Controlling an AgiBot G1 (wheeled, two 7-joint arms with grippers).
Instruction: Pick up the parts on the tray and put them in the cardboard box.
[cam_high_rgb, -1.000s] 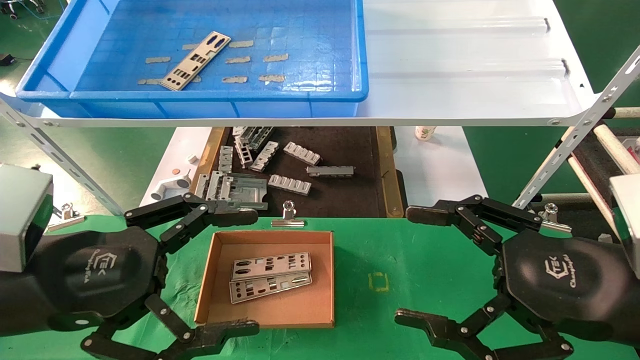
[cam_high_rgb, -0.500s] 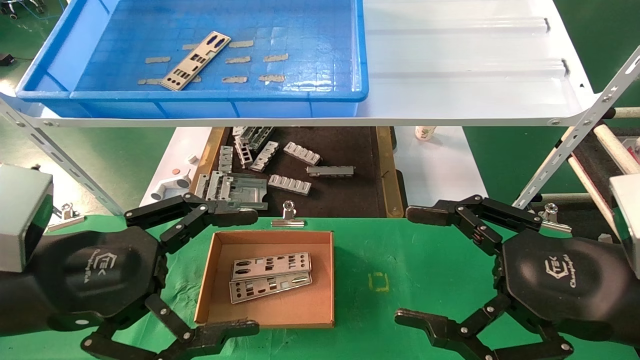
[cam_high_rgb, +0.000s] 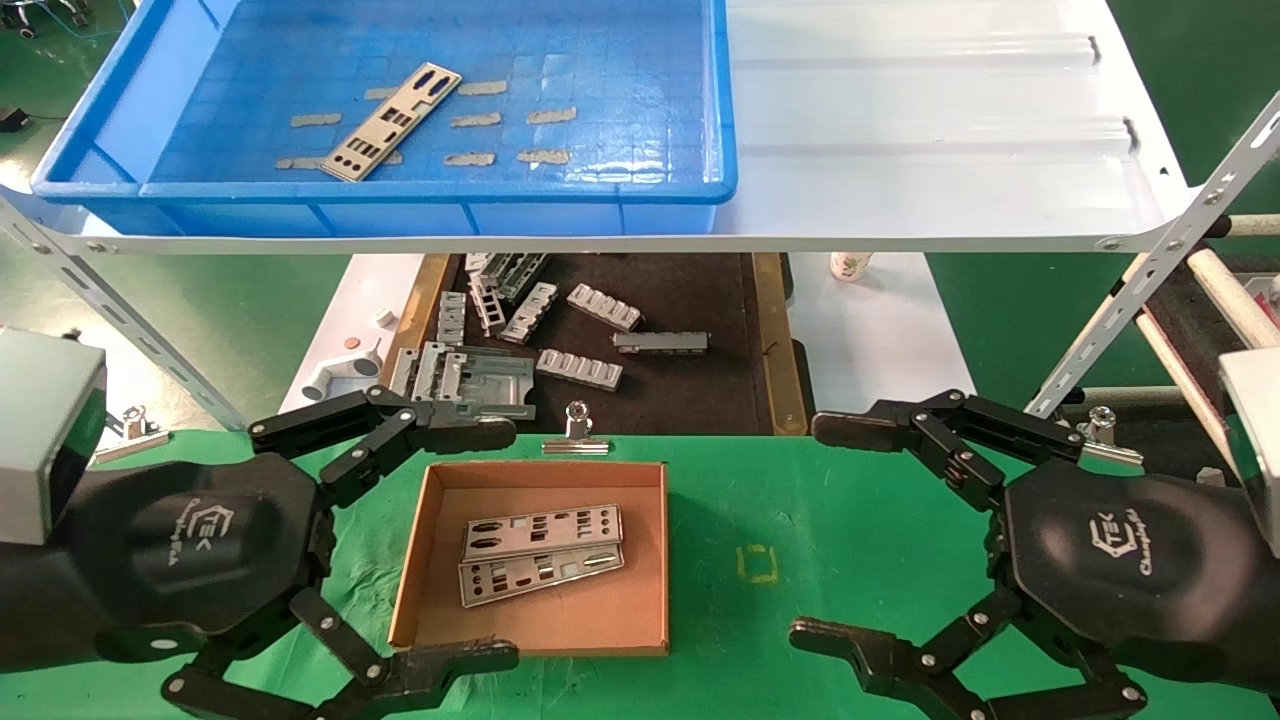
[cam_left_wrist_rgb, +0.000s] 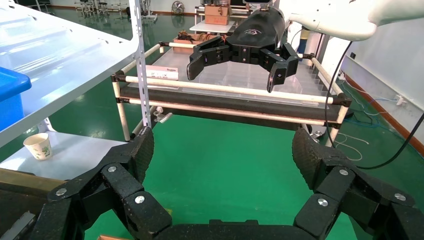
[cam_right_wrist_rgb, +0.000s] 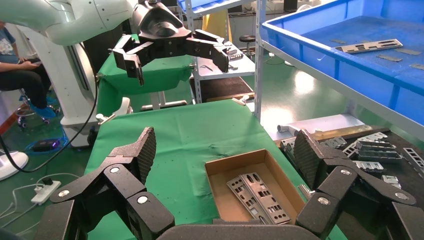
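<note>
One silvery punched plate (cam_high_rgb: 391, 122) lies slantwise in the blue tray (cam_high_rgb: 400, 190) on the white shelf; it also shows in the right wrist view (cam_right_wrist_rgb: 368, 46). Two plates (cam_high_rgb: 541, 553) lie overlapping in the cardboard box (cam_high_rgb: 425, 540) on the green table, also in the right wrist view (cam_right_wrist_rgb: 258, 196). My left gripper (cam_high_rgb: 495, 545) is open and empty, hovering at the box's left side. My right gripper (cam_high_rgb: 815, 530) is open and empty, right of the box.
Tan tape scraps (cam_high_rgb: 505, 120) lie on the tray floor. Grey ribbed brackets (cam_high_rgb: 560, 335) sit on the black mat below the shelf. A metal clip (cam_high_rgb: 576, 432) holds the green cloth behind the box. A paper cup (cam_high_rgb: 850, 264) stands farther right.
</note>
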